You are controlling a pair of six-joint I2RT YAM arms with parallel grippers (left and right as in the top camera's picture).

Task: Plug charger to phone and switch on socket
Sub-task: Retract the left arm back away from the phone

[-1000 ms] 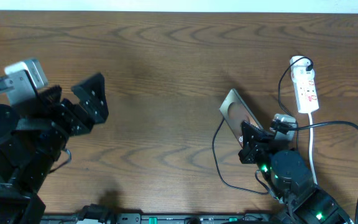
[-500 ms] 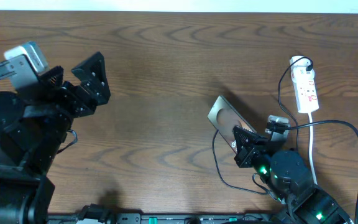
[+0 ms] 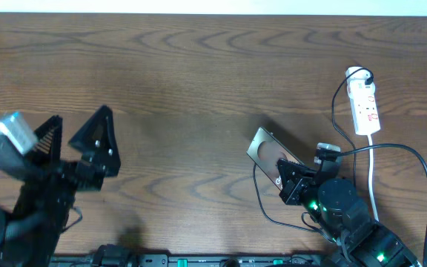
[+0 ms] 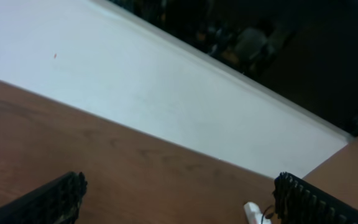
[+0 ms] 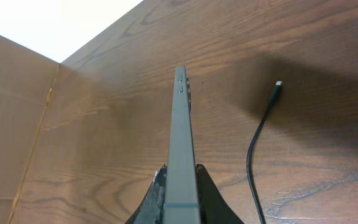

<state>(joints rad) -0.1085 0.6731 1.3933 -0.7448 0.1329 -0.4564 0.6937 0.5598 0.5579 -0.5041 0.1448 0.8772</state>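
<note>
**Overhead view.** The right gripper (image 3: pixel 290 182) is clamping the near end of the phone (image 3: pixel 267 148). The phone is pointing away from the gripper toward the upper left, and its face with the dark oval is showing to the camera above.

**Right wrist view.** The phone is appearing edge-on, with its silvery edge and side buttons (image 5: pixel 180 82) facing the lens. The dark fingers (image 5: pixel 211 194) are pressing on its two opposite faces at the bottom of the frame. Whether the phone's far end is touching the wooden table (image 3: pixel 199 81) cannot be told.

**Charger.** The charger (image 3: pixel 256 185) is lying on the table just beside the phone, on its lower-left side as seen from overhead, and its cable is curving down toward the right arm. The connector tip (image 5: pixel 278 83) is resting free on the wood, apart from the phone and not inserted.

**Socket.** The socket (image 3: pixel 365 104) is lying near the table's right edge, well apart from the phone. A black plug (image 3: pixel 365 75) is sitting at its far end, and a white cord (image 3: pixel 373 174) is running down toward the robot base.

**Left arm.** The left gripper (image 3: pixel 75 138) is hovering over the left part of the table with its jaws wide apart. It is holding nothing and is well apart from phone, charger and socket.
</note>
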